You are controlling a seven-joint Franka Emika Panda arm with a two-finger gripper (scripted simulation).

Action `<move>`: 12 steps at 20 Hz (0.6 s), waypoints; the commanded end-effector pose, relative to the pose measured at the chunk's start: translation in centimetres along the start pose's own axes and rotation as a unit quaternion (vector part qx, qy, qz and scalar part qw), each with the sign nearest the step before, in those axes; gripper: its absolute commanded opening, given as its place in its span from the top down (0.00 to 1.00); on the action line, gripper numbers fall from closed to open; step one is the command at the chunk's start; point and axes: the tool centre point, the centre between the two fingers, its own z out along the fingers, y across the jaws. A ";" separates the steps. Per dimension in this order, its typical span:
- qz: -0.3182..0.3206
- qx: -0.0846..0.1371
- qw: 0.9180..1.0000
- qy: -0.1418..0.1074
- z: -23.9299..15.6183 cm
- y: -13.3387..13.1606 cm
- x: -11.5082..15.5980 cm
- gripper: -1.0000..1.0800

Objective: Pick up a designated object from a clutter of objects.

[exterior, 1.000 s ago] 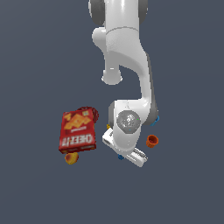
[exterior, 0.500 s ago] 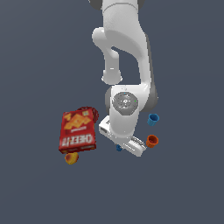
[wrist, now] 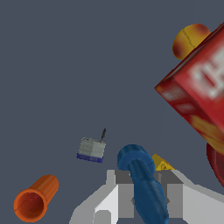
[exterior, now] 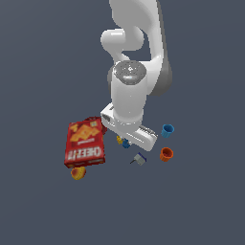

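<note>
Dark-blue knobbly piece point(wrist: 142, 183) sits squeezed between the gripper point(wrist: 146, 199) fingers, near the middle of the worktop, beside the tiny yellow block point(wrist: 162, 164).

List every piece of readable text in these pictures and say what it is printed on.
"CHEEZ-IT": white letters on the red box, seen upside down in the exterior view.
White marks on the same box in the wrist view: too blurred to read.
No text shows on the cups, the small pieces or the arm.
</note>
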 end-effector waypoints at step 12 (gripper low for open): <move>0.000 0.000 1.000 0.000 -12.7 5.9 -3.5 1.00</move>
